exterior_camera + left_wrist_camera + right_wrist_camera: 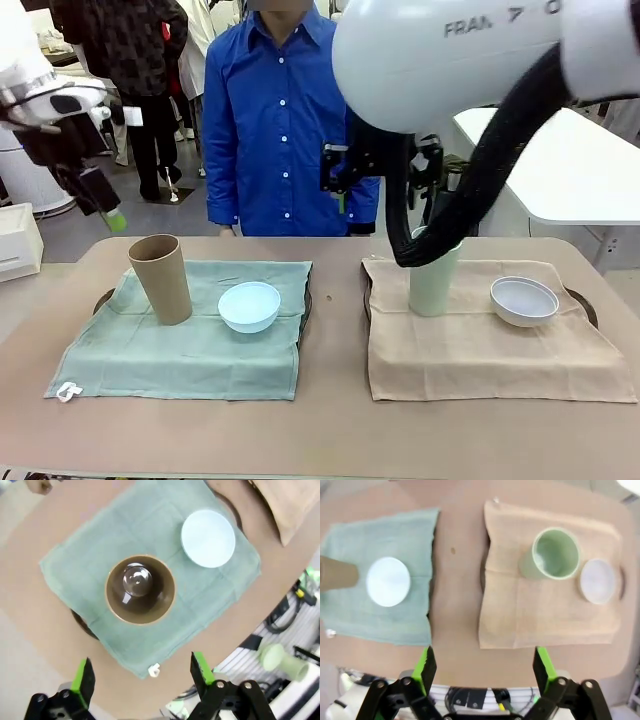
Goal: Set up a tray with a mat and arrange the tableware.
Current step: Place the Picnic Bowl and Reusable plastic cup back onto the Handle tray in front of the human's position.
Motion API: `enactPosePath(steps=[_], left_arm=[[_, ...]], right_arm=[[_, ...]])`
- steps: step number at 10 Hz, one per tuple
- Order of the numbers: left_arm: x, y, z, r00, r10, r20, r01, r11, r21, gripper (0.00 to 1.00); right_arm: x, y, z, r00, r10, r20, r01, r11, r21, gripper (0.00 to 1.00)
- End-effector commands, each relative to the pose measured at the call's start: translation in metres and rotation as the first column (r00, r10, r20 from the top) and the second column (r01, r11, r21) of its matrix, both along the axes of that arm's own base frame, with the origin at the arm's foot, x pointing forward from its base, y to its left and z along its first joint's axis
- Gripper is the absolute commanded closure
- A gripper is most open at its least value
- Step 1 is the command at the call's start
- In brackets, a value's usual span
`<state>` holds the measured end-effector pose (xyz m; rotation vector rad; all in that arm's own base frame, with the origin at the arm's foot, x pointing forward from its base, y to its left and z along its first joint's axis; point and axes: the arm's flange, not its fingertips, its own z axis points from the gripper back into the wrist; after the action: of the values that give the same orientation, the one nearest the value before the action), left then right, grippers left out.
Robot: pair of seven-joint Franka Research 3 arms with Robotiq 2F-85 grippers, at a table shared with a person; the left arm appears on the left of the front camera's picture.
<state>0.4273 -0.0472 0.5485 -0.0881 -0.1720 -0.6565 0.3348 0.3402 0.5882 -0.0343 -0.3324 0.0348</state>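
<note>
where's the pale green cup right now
In the front view the pale green cup stands upright on the beige mat on the robot's right side, left of the white bowl and partly hidden behind the right arm's black cable.

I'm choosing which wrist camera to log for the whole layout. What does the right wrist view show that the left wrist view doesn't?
Right wrist view: the pale green cup and white bowl standing side by side on the tan mat, beyond the open right gripper.

Left wrist view: straight down into the tan-brown cup, beyond the open left gripper.

Both: the green mat with the light blue bowl on it.
</note>
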Motion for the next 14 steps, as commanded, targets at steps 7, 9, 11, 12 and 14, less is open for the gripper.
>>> enactPosePath(steps=[7,9,11,12,14], left_arm=[[-0.03,-0.025,0.041,0.999,0.009,0.05,-0.01,0.999,0.03,0.0],[-0.03,-0.025,0.041,0.999,0.009,0.05,-0.01,0.999,0.03,0.0],[-0.03,-0.025,0.041,0.999,0.009,0.05,-0.01,0.999,0.03,0.0],[-0.03,-0.025,0.041,0.999,0.009,0.05,-0.01,0.999,0.03,0.0],[-0.03,-0.025,0.041,0.999,0.009,0.05,-0.01,0.999,0.03,0.0]], right_arm=[[-0.016,-0.012,0.015,0.999,-0.03,0.018,0.03,0.999,-0.016,0.0],[-0.016,-0.012,0.015,0.999,-0.03,0.018,0.03,0.999,-0.016,0.0],[-0.016,-0.012,0.015,0.999,-0.03,0.018,0.03,0.999,-0.016,0.0],[-0.016,-0.012,0.015,0.999,-0.03,0.018,0.03,0.999,-0.016,0.0],[-0.016,-0.012,0.015,0.999,-0.03,0.018,0.03,0.999,-0.016,0.0]])
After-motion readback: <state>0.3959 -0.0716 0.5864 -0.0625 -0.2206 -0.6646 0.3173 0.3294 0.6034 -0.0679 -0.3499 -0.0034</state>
